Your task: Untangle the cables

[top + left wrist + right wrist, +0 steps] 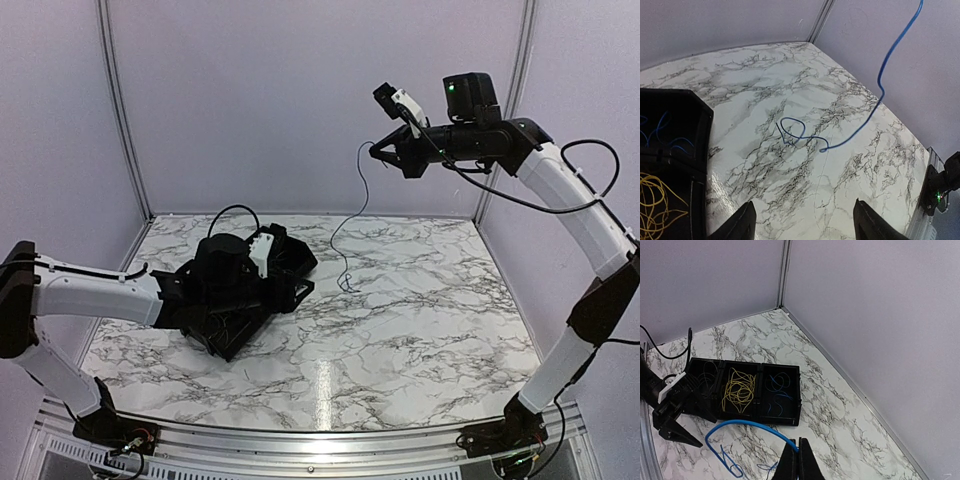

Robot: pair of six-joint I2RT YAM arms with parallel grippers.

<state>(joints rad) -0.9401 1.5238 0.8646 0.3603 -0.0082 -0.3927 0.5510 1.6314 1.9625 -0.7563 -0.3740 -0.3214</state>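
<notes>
Left tool (802,221) parted, right tool (796,452) pinched

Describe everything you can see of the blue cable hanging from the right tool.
The blue cable is a single very thin, flexible strand, plastic-coated by its look. It is pinched in the shut right tool, which is high above the table. From there it hangs slack with gentle bends, and its lower end lies on the marble top in a small loose curl. It sits apart from the black tray, and nothing else touches it.
</notes>
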